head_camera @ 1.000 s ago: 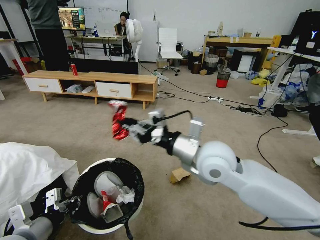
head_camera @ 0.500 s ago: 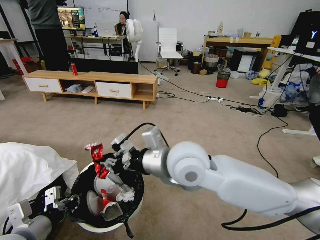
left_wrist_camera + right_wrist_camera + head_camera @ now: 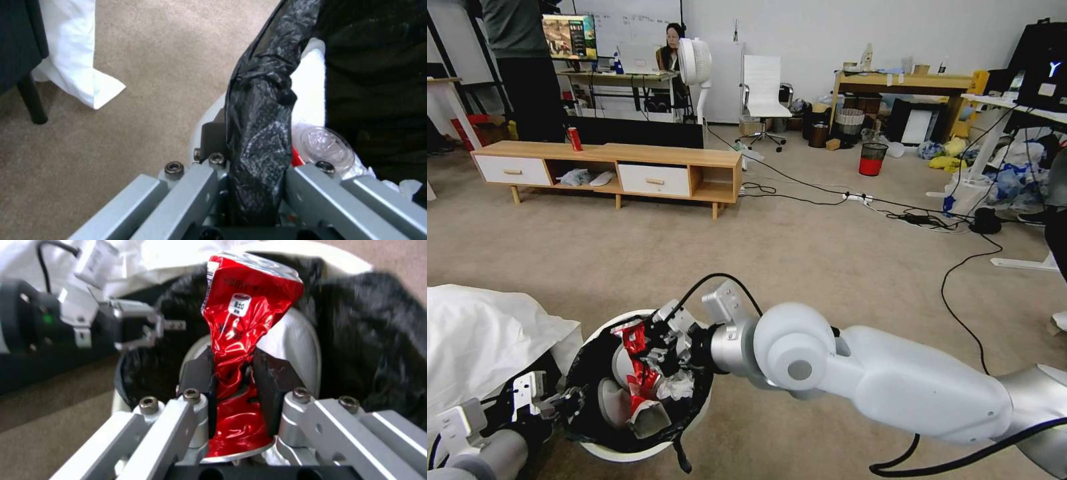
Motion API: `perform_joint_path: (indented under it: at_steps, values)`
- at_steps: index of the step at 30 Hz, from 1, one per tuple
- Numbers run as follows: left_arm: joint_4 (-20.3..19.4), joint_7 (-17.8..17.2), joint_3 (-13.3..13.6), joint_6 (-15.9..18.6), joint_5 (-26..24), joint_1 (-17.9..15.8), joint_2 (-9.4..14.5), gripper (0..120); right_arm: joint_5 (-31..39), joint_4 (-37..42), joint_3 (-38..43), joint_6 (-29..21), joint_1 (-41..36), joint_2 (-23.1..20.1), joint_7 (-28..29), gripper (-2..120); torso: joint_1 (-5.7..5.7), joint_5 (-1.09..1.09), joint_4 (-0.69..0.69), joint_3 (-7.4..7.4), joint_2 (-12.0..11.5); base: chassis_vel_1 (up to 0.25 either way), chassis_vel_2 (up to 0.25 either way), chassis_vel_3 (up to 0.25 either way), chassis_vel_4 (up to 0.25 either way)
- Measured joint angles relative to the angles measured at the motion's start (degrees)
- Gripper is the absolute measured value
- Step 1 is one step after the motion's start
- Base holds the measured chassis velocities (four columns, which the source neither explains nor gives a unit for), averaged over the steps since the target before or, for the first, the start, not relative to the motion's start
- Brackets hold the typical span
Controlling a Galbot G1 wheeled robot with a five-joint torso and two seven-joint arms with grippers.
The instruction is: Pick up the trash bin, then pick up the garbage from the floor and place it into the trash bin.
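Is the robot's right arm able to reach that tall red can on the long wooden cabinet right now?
Probably not. The red can stands far across the carpet, and the right pincer is already shut on a crushed can over the bin, which the left pincer holds by its rim.

Low wood TV bench (image 3: 607, 167) w/ white drawers at ~11 o'clock, upright red can (image 3: 574, 139) on its left end; white fan (image 3: 695, 63) & white office chair (image 3: 764, 93) behind it at 12. Red-and-black mesh wastebasket (image 3: 872, 159) at ~1 o'clock on beige carpet (image 3: 827, 253), wood desk (image 3: 907, 83) beyond it, black cables (image 3: 954, 267) trailing across floor at 2–3. White sheet (image 3: 480, 340) bunched at ~8 o'clock, near edge.
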Motion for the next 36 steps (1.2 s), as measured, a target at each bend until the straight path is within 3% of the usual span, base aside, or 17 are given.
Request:
perform_joint_path:
  at_steps: [13,18,27,31,32,36]
  values:
    - [-0.7,0.1,-0.3,0.0,0.1,0.5,-0.6,1,-2.2,-0.4,-0.2,-0.2,-2.1,-0.4,0.9,19,0.00,0.00,0.00,0.00,0.0,0.000,0.000,0.000,0.000]
    - [-0.8,0.1,-0.4,0.0,0.1,0.7,-0.6,1,-2.1,0.2,0.4,-0.1,-1.9,-0.6,1.2,33,0.00,0.00,0.00,0.00,0.0,0.000,0.000,0.000,0.000]
    - [-1.1,0.1,-0.6,0.0,0.2,0.9,-0.9,1,-2.1,0.6,1.0,-0.1,-1.9,-0.7,1.2,70,0.00,0.00,0.00,0.00,0.0,0.000,0.000,0.000,0.000]
    - [-1.1,0.1,-0.7,0.0,0.2,1.0,-1.0,1,-2.1,0.6,1.0,0.0,-1.9,-0.6,1.2,79,0.00,0.00,0.00,0.00,0.0,0.000,0.000,0.000,0.000]
    - [-1.1,0.1,-0.7,0.0,0.3,1.0,-1.1,1,-2.2,0.6,1.1,0.0,-2.0,-0.4,1.2,88,0.00,0.00,0.00,0.00,0.0,0.000,0.000,0.000,0.000]
    - [-1.1,0.1,-0.7,0.0,0.4,1.1,-1.1,1,-2.5,0.7,1.5,0.3,-2.0,-0.2,1.2,97,0.00,0.00,0.00,0.00,0.0,0.000,0.000,0.000,0.000]
